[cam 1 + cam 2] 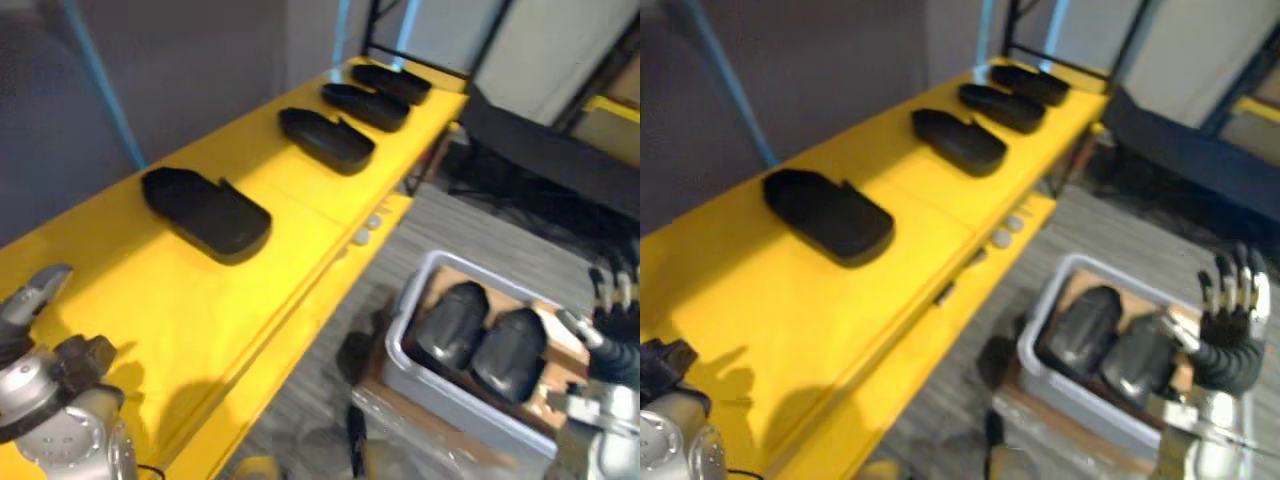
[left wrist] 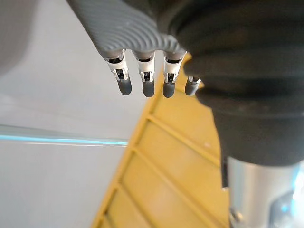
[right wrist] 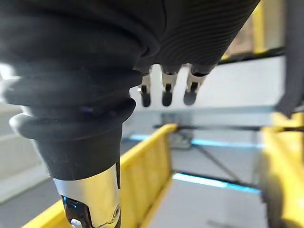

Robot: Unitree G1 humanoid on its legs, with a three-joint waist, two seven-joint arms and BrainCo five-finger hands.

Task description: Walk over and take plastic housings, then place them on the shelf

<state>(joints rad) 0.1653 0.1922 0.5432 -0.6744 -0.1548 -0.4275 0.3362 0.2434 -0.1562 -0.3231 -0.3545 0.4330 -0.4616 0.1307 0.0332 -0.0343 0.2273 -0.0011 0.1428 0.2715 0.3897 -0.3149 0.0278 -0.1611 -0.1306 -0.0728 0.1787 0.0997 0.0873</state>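
The long yellow shelf point(image 1: 150, 300) runs away from the robot on its left side. Four black housings point(image 1: 205, 212) lie flat on it in a row, each apart from the next.

The grey bin point(image 1: 470, 405) sits low on the floor to the right, near the shelf's front edge. Two dark housings point(image 1: 452, 325) rest inside it, side by side and touching.

The right hand point(image 1: 1230, 300) is up beside the bin's far side. Its fingers are straight and spread, and it holds nothing. The left hand point(image 1: 35, 295) is low by the near end of the shelf. Its fingers point(image 2: 145, 80) point upward, straight, and hold nothing too.

The job now looks like picking a housing out of the bin. The right hand is closest, so it should go down over the nearer housing and wrap round its middle, not its slippery end. It should lift straight up so the housing clears the bin's rim.

The best free spot is the bare yellow part between the nearest black housing and the robot. The shelf's front edge is close there, so the housing should go well back from it.
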